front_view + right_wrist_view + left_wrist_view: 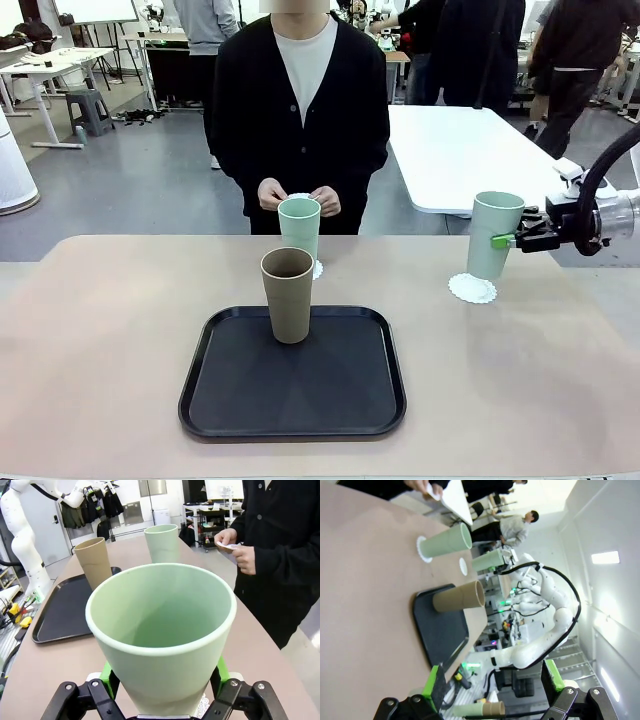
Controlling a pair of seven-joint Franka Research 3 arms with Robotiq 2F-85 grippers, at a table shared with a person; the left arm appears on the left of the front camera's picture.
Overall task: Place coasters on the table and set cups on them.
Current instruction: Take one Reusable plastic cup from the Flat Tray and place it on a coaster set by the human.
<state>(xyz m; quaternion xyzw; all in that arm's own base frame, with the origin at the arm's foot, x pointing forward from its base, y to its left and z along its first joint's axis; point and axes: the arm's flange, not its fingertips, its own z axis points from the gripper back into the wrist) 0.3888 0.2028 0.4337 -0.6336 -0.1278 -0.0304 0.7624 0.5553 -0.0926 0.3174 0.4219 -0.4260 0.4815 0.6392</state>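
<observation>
Off to the left, left gripper (494,677) spread wide, holding nothing. Mid-table, tan cup (288,295) upright on black tray (215,400); behind, mint cup (299,225) seated on a coaster (317,270); person's hands (272,195) pinching a spare coaster (298,196). Far right, right gripper (512,240) clamped round second mint cup (494,235) over right-hand coaster (472,289), contact unclear; could land off-centre or topple if released tilted.
</observation>
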